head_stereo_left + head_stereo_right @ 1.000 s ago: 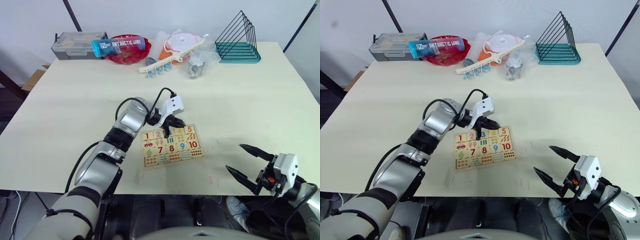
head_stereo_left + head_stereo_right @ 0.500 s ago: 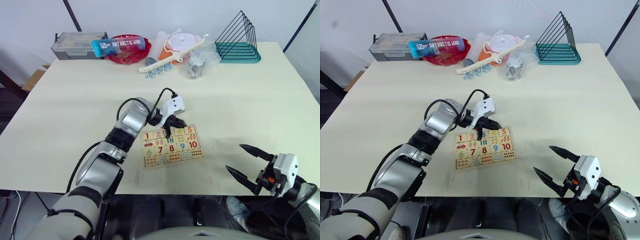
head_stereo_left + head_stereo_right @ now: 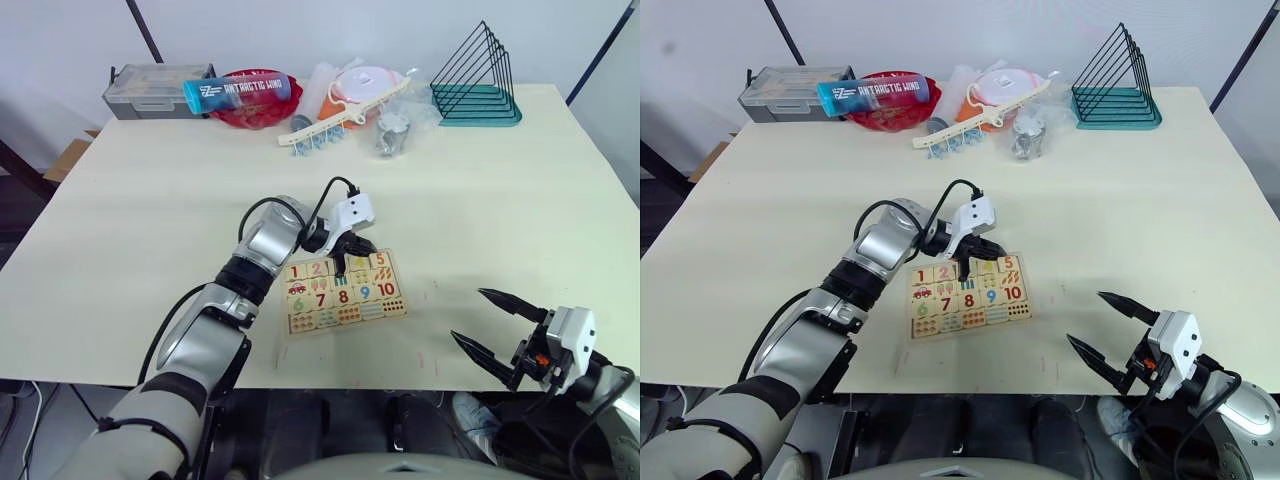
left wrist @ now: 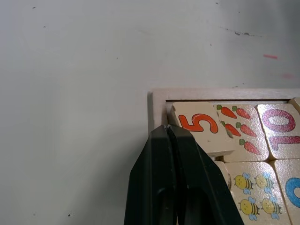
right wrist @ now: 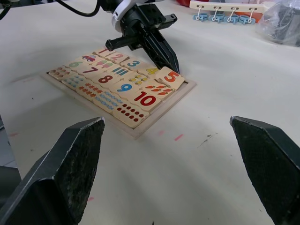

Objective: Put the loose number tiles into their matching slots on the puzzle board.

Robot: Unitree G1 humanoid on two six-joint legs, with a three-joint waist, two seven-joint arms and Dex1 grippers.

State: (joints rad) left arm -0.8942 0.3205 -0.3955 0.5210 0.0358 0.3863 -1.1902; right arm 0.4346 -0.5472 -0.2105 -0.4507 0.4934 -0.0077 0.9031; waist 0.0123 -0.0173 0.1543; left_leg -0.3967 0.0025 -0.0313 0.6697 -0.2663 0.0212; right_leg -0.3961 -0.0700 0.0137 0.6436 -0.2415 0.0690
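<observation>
Left claw (image 4: 168,129) pinched shut, holding nothing, tips at top edge of flat light-wood puzzle board (image 3: 967,296), just beside small square wood tile with red 5 (image 4: 199,125). We judge that tile tilted, one edge riding up, not seated in corner slot; tiles 1, 2, 3 lie in top row. Next move: short push from claw toward tile. Left arm far nearer; right claw (image 3: 497,325) spread wide, empty, well apart at table (image 3: 150,190) near edge. Open room all round board.

matt wooden puzzle board (image 3: 345,294), glossy black tool (image 4: 171,133)
</observation>
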